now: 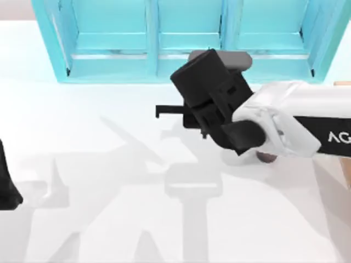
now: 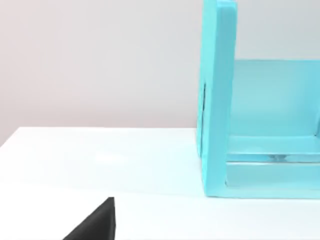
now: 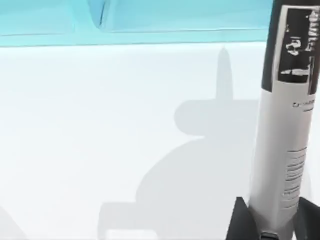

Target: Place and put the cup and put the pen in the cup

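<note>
Top view: the right arm is seen reaching in from the 3 o'clock edge toward the middle of the white surface, its wrist turned so that the right gripper points toward 12 o'clock, just in front of the turquoise shelf unit at 12 o'clock. A thin dark piece is seen jutting toward 9 o'clock from the black housing. A small brown sliver under the forearm, at about 4 o'clock from the housing, may be the cup; too little is seen to be sure. The left arm is parked at the 9 o'clock edge.

Left wrist view: the shelf unit's side wall and the bare surface are seen, with a dark corner of the left gripper; whether its jaws are apart cannot be told.

Right wrist view: the pen is held between the closed jaws, gripped near one end, its labelled grey barrel running out beyond the fingertips. A hold at the end is judged to leave the length free for lowering into the cup. The pen is carried above the surface, clear of it.
</note>
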`<state>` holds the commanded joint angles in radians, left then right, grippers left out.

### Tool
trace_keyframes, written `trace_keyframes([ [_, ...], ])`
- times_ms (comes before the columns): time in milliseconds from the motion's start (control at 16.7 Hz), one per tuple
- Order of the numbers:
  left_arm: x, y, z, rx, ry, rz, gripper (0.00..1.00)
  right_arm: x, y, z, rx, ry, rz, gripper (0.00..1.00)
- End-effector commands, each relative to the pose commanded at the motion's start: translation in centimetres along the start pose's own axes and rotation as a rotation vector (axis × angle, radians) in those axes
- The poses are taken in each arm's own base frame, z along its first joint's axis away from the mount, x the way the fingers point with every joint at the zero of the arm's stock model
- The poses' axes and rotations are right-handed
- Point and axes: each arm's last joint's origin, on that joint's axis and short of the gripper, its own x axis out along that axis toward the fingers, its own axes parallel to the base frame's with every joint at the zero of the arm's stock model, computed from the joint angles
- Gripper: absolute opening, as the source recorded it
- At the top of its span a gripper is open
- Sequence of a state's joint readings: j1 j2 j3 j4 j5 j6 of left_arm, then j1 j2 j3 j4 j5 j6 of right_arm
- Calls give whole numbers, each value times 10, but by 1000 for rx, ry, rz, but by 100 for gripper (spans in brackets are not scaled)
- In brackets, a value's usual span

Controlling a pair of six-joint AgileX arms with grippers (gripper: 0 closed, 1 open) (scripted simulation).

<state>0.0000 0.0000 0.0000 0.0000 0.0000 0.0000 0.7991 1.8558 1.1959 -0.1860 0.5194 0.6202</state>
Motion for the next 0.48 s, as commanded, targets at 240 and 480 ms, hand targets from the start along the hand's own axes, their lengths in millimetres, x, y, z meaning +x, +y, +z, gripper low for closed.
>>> trace_keyframes([
  [240,0,0,0,0,0,0,100,-20,-11,-18,-97,-313,-71,0],
  [480,0,0,0,0,0,0,100,-49,-26,-33,-93,-553,-175,0],
])
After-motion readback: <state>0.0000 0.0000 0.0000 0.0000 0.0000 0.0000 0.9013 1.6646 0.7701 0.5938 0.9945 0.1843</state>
